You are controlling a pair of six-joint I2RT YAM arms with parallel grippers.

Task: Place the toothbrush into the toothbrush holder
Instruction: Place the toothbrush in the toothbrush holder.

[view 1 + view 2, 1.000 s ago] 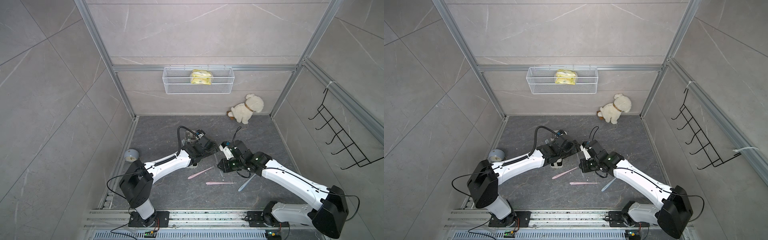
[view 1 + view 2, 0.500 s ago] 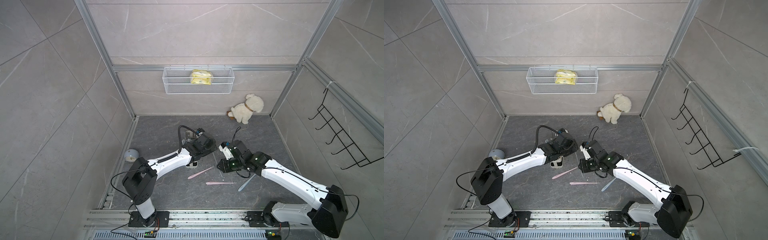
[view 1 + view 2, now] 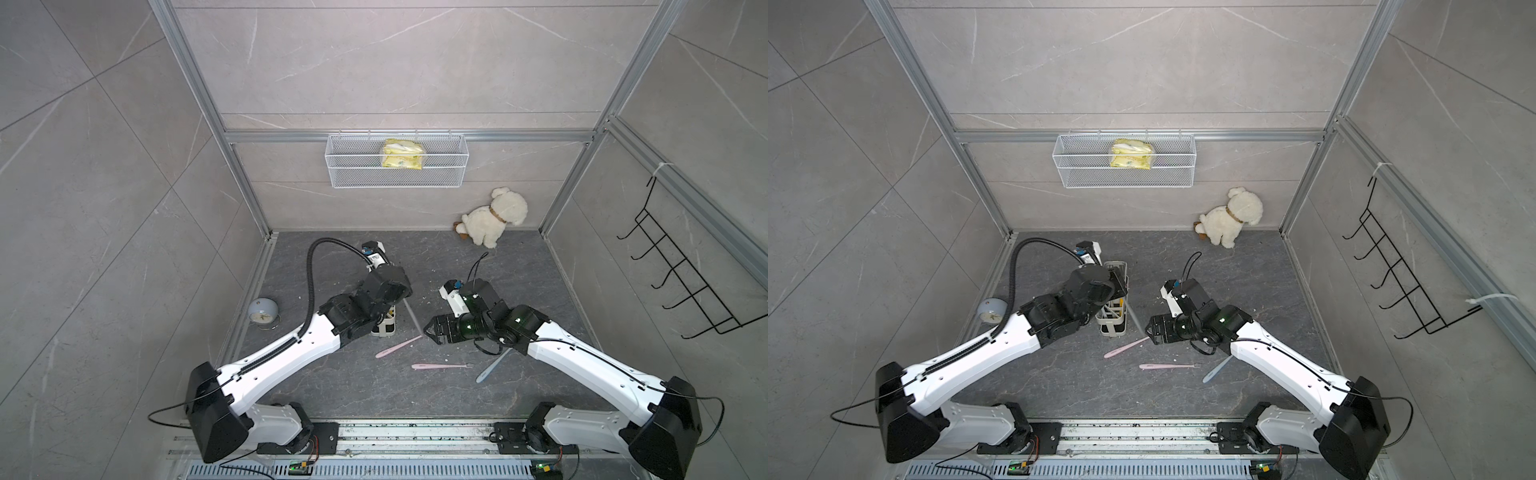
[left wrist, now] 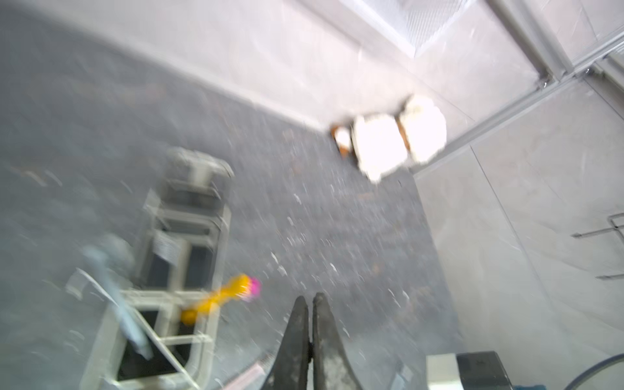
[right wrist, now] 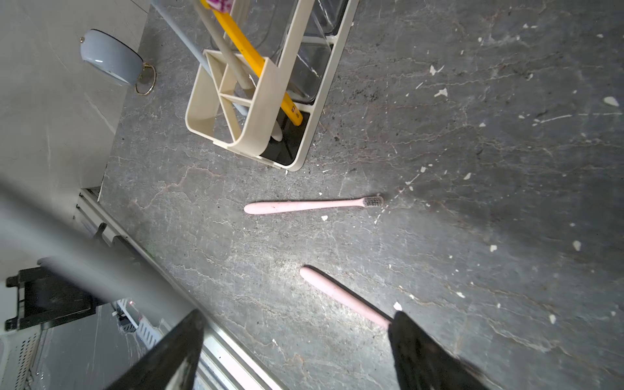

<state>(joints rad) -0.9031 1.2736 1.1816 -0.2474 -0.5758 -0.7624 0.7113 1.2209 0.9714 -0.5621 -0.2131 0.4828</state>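
The cream-white toothbrush holder [image 3: 384, 326] [image 3: 1113, 320] [image 5: 270, 101] stands on the dark floor with a yellow toothbrush [image 5: 250, 54] and other brushes in it. A thin grey toothbrush [image 3: 412, 314] [image 3: 1134, 319] shows as a blurred slanted streak between the holder and my right gripper [image 3: 430, 332] [image 5: 297, 324], which is open and holds nothing. Two pink toothbrushes [image 3: 397, 347] [image 3: 440, 366] lie flat in front of the holder. One pink handle [image 5: 341, 297] runs under a right fingertip. My left gripper [image 4: 310, 299] is shut on the grey toothbrush beside the holder [image 4: 189, 243].
A blue toothbrush [image 3: 492, 370] lies partly under the right arm. A small round clock [image 3: 263, 313] sits by the left wall and a white plush dog [image 3: 492, 218] in the back right corner. A wire basket [image 3: 395, 174] hangs on the back wall, a black hook rack [image 3: 685, 286] on the right wall.
My right gripper has opened from nearly shut. My left gripper closed about half a second ago, and the left arm rose and moved left over the holder. The grey toothbrush now shows blurred beside the right fingertips.
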